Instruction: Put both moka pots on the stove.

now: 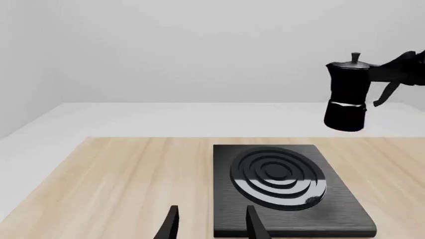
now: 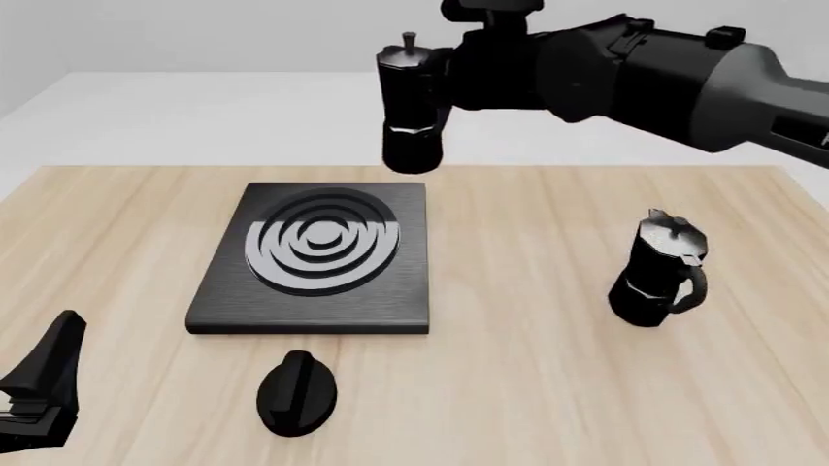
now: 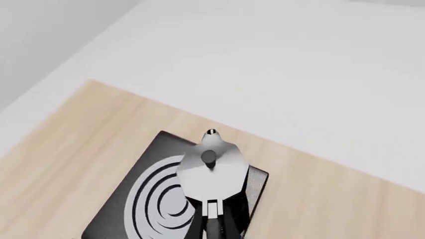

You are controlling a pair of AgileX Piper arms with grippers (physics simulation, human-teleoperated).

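Note:
One moka pot (image 2: pixel 412 107) hangs upright in the air above the far right edge of the stove (image 2: pixel 220 301), with my right gripper (image 2: pixel 453 78) shut on its handle side. The right wrist view looks down on its silvery lid (image 3: pixel 211 169) over the stove (image 3: pixel 256 181). In the left wrist view the same moka pot (image 1: pixel 347 94) floats beyond the stove (image 1: pixel 345 209). The other moka pot (image 2: pixel 657 272) stands on the table to the stove's right. My left gripper (image 2: pixel 39 388) sits low at the near left, open (image 1: pixel 212 226) with nothing between its fingers.
A black oval knob (image 2: pixel 297 391) lies on the wooden table (image 2: pixel 545 388) just in front of the stove. The right arm (image 2: pixel 674 73) stretches across the back of the scene from the right. Beyond the table's far edge is a plain white floor.

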